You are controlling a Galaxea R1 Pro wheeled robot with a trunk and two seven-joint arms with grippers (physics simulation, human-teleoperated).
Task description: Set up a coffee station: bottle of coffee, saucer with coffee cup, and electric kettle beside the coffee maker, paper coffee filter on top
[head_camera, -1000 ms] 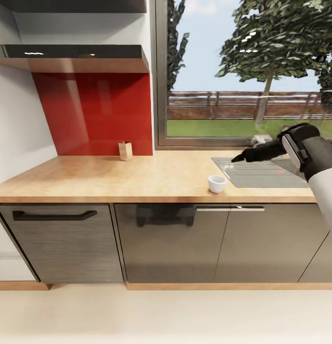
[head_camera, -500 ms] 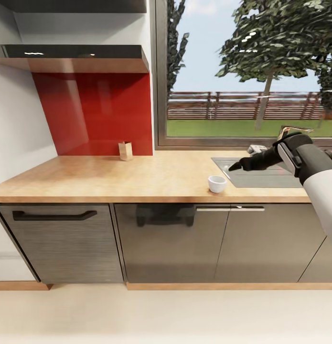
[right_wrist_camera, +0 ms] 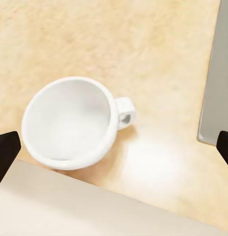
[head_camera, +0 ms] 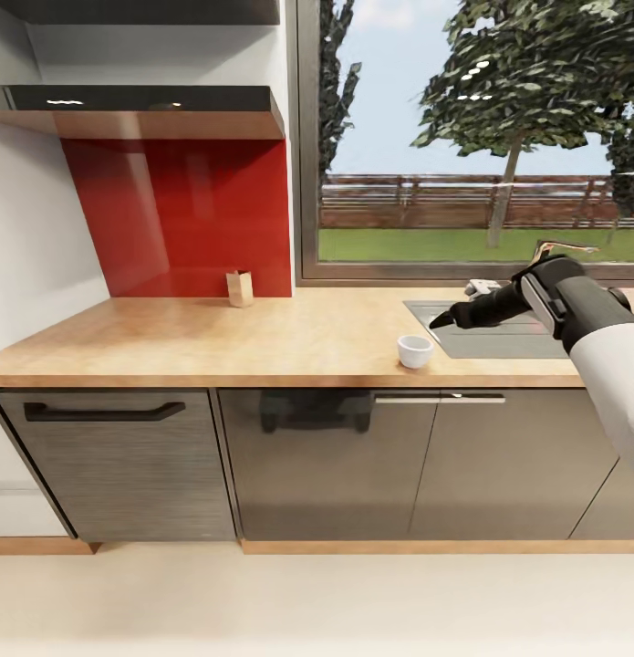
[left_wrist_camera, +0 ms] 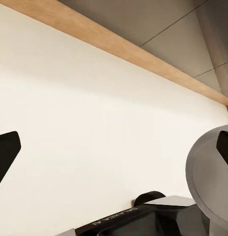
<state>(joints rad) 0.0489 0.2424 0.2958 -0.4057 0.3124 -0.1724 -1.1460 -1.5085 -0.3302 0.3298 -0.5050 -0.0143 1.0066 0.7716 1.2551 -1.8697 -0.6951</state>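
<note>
The white coffee cup stands upright and empty near the front edge of the kitchen countertop, just left of the grey sink. My right gripper hovers a little above and to the right of it, over the sink's near-left corner, fingers pointing left. In the right wrist view the coffee cup lies below the right gripper, whose fingertips stand wide apart, open and holding nothing. My left gripper is open over the pale floor. The black kitchen shelf hangs at upper left.
A small tan paper packet stands against the red backsplash. Behind the sink is a large window. Grey cabinet fronts and a dishwasher handle run below the worktop.
My right arm has edged slightly left and down, bringing the gripper a little closer to the cup. The cup has not moved.
</note>
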